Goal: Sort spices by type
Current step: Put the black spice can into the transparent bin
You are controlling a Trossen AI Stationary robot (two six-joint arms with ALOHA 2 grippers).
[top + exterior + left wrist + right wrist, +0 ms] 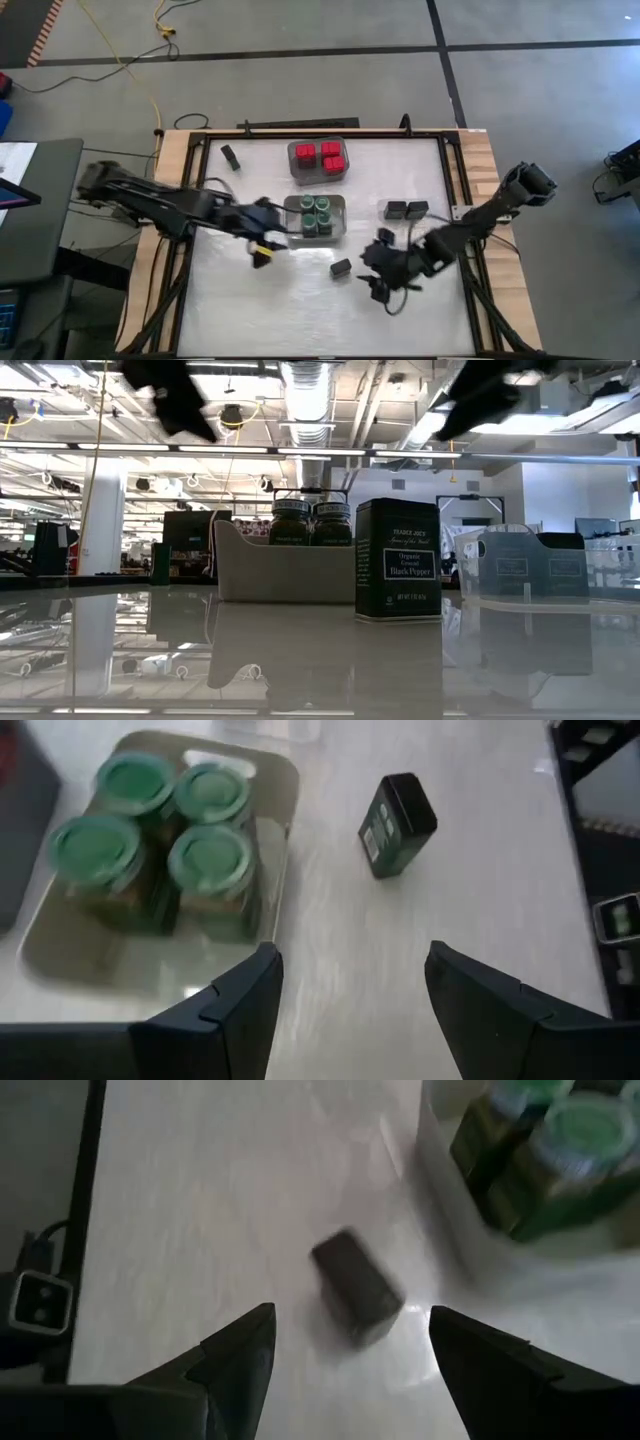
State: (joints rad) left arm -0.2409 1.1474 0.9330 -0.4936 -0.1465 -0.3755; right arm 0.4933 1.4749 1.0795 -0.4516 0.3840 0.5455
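Note:
A dark black-pepper tin (341, 267) (398, 560) stands upright on its base on the white table, alone near the middle. It also shows in the left wrist view (397, 812) and the right wrist view (357, 1288). My left gripper (264, 254) (350, 970) hangs open above the table to the tin's left, just near of the green-lidded jars (316, 214) (160, 840). My right gripper (378, 285) (350, 1330) hangs open to the tin's right, a little nearer, pointing down at it. Neither gripper has anything between its fingers.
The jars stand in a grey bin (340, 203) (250, 572) at the middle. A bin of red-topped containers (319, 158) stands behind it. Two dark tins (406, 210) sit at the right, in a clear bin (500, 565). One more tin (231, 155) stands far left.

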